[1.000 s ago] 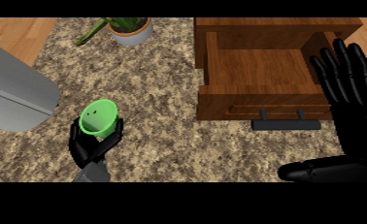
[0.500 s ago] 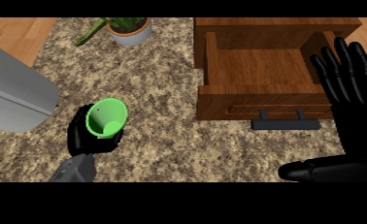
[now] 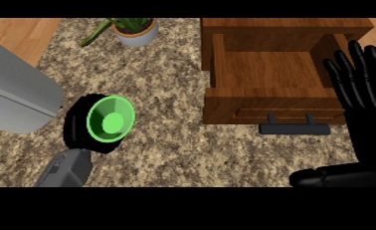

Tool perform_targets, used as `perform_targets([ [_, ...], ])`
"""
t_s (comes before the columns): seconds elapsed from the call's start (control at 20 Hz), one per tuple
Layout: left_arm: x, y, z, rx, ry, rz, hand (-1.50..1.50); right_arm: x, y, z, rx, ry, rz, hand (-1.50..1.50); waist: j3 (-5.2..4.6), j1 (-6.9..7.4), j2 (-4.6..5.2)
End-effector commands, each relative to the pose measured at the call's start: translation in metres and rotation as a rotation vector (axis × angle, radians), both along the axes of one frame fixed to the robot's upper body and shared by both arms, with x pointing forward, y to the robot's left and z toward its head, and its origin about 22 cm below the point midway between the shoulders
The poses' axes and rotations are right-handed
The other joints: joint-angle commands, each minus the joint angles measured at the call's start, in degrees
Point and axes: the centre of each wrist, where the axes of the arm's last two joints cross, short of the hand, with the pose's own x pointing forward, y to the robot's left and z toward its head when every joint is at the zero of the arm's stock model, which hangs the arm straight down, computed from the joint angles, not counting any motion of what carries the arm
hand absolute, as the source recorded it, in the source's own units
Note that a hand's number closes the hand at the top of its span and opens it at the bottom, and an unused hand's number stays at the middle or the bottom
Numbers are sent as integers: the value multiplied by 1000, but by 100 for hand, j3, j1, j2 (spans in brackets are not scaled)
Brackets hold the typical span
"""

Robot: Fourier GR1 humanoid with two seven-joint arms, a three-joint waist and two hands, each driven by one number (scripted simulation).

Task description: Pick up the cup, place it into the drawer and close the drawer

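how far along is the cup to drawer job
Done: the left hand has its fingers curled round the green cup, over the counter. In hand: carrying it; it is well left of the open wooden drawer. Left: placing it inside and closing the drawer. The right hand rests open at the right edge.

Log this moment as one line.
left hand: holds cup | right hand: open, resting by drawer | drawer: open, empty
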Motion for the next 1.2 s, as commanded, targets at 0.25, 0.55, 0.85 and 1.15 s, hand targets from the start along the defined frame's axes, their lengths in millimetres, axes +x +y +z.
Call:
perform_targets([
  [0.25,30,-68,91,6,-76,-162,150,9,-9,-5,0,5,-6,-150,2,4,4],
  [0.55,48,-97,161,-12,-89,-160,150,1,-15,-14,-7,10,-7,-150,0,-52,10],
  [0.85,67,-137,206,25,-106,-176,150,5,-7,-2,1,-11,-9,-150,-1,-71,14],
  [1.15,88,-145,240,89,-112,-151,150,-5,-5,5,-13,-6,-9,-150,-3,-76,15],
])
